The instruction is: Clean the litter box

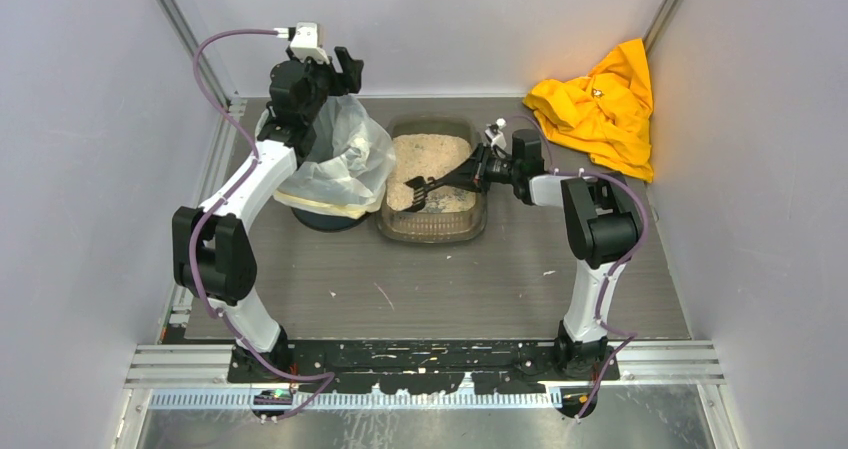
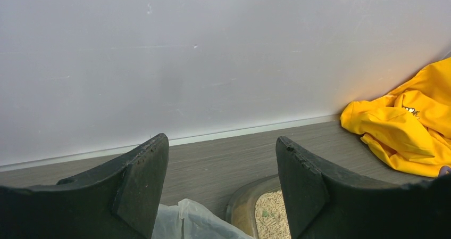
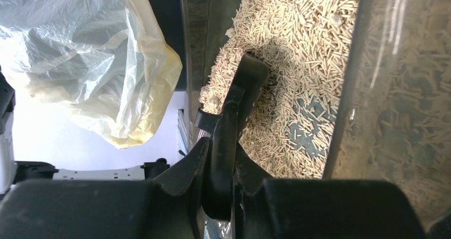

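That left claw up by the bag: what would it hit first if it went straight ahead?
Probably the grey back wall. The left gripper, open, points at it, and the bin's bag and the rim of the litter box sit below its line. Depth is hard to judge.

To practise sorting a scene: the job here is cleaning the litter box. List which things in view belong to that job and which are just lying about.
Belong to the job:
litter box
scoop, clamped in the right gripper
bag-lined bin

Just lying about:
crumpled yellow cloth in the far right corner
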Controlling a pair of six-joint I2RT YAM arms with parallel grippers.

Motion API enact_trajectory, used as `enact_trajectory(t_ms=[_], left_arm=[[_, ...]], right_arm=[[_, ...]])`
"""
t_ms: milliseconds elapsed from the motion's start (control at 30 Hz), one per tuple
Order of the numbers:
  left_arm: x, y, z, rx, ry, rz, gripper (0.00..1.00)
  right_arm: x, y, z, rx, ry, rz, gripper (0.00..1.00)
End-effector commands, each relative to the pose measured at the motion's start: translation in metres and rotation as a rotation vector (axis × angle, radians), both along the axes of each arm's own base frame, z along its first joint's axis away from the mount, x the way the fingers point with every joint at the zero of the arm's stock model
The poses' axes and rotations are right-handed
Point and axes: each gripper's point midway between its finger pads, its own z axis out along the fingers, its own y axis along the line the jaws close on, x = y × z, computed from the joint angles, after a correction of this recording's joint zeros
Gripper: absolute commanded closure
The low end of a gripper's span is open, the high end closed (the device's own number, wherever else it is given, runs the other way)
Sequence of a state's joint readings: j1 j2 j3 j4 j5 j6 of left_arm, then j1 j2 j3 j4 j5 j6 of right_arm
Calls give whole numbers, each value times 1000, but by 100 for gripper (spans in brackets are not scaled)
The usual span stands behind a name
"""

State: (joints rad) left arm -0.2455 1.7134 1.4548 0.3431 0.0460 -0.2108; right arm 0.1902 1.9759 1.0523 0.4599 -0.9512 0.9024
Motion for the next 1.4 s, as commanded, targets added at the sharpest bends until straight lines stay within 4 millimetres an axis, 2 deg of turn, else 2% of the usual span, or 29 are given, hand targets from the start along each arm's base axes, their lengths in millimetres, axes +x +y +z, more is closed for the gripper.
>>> enact_trajectory(t_ms=[0, 300, 533, 733, 867, 1033, 1100, 1133, 1167, 1367], left_arm=[[-5, 5, 39, -36, -104, 6, 27], [-3, 5, 46, -30, -123, 9, 27], [-1, 9, 54, -14, -142, 19, 27], [2, 13, 58, -17, -151, 24, 27], [4, 11, 58, -20, -153, 20, 27], [2, 11, 60, -29, -152, 15, 27], [1, 11, 59, -29, -149, 15, 27], [0, 11, 60, -29, -149, 14, 27], [0, 11, 60, -29, -148, 15, 27], [1, 8, 58, -40, -146, 1, 27]], right_arm=[[8, -19, -12, -117, -53, -53, 99], [23, -38, -15, -222, -115, -98, 99], [41, -45, -8, -117, -127, -157, 99], [53, -52, 3, -101, -148, -174, 99], [57, -60, 6, -104, -153, -180, 99], [56, -76, 20, -41, -162, -178, 99], [53, -75, 25, -17, -171, -159, 99], [56, -86, 27, -10, -171, -174, 99], [56, -88, 29, -2, -177, -167, 99], [51, -89, 41, 32, -192, -111, 99]])
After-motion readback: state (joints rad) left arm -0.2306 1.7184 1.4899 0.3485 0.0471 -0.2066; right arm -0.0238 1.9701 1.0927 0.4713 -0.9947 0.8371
